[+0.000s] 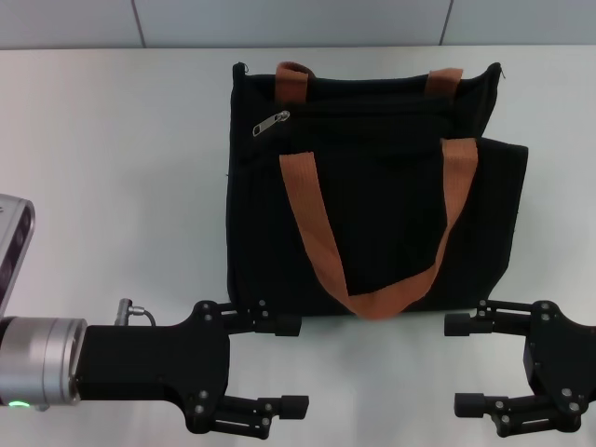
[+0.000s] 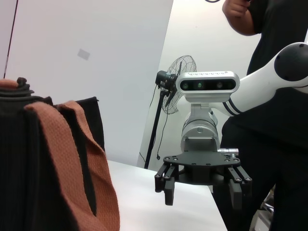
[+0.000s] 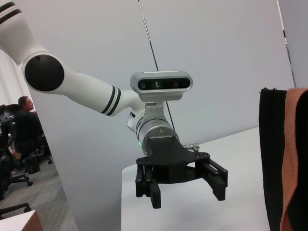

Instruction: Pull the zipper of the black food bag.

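Note:
The black food bag (image 1: 391,196) stands upright on the white table (image 1: 112,186), with its orange-brown strap handles (image 1: 312,228) on top. The zipper (image 1: 271,123), a small silver pull tab, sits near the bag's upper left corner. My left gripper (image 1: 291,365) is open just in front of the bag's near left corner. My right gripper (image 1: 461,364) is open just off the near right corner. Neither touches the bag. In the left wrist view, the bag (image 2: 29,168) is close by and the right gripper (image 2: 203,195) is beyond it. The right wrist view shows the bag's edge (image 3: 272,159) and the left gripper (image 3: 186,196).
Bare white tabletop spreads to the left of the bag and between the grippers. A standing fan (image 2: 175,77) and a person in black (image 2: 269,57) are behind the table's edge in the left wrist view.

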Motion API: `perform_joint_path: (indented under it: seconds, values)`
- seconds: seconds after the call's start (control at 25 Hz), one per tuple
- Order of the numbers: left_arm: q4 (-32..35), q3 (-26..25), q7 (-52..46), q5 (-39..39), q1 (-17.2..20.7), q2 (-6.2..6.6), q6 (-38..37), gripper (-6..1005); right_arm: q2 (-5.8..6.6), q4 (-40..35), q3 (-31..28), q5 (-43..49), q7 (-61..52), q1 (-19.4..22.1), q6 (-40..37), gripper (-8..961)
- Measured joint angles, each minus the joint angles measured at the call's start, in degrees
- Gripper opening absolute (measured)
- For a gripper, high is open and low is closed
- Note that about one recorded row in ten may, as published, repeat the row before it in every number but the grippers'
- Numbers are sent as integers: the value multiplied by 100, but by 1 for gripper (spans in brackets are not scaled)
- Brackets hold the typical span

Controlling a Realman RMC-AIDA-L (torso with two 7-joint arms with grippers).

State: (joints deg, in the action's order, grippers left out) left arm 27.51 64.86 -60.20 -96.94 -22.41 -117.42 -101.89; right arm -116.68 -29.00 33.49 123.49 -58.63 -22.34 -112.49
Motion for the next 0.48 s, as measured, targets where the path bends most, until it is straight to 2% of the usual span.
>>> perform_joint_path:
  seconds: [0.48]
  values:
    - [0, 0, 0, 0, 27, -8, 3, 806, -7, 0, 8, 0, 6, -21, 8, 827]
